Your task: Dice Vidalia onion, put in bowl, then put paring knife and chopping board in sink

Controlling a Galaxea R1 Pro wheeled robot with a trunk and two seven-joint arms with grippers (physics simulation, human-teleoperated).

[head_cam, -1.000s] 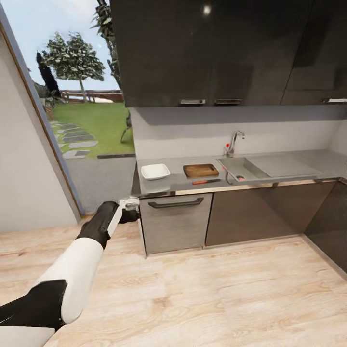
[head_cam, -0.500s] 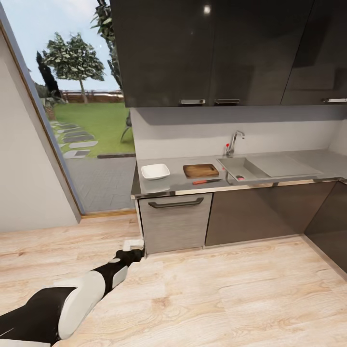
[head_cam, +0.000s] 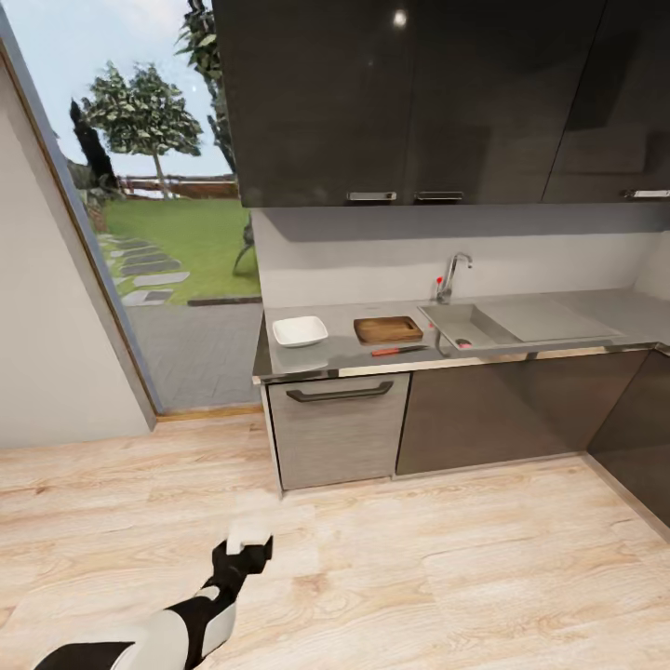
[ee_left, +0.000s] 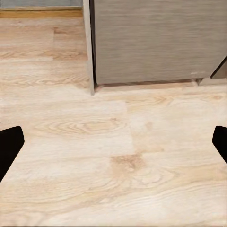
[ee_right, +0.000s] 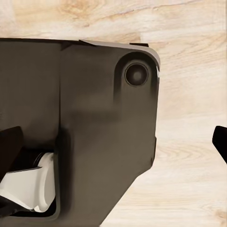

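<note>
Your left gripper (head_cam: 249, 538) has dropped floorward at 7 o'clock, fingers wide, empty; right gripper (ee_right: 113, 142) likewise wide, empty.

The grey countertop (head_cam: 354, 352) carried a white square bowl (head_cam: 300, 330), empty as far as the head view showed. At its 3 o'clock lay the brown chopping board (head_cam: 388, 328), flat and bare. The red-handled paring knife (head_cam: 398, 351) lay at the board's 6 o'clock, just apart. The steel sink (head_cam: 462, 326) sat at the board's 3 o'clock, something small and reddish inside.
</note>
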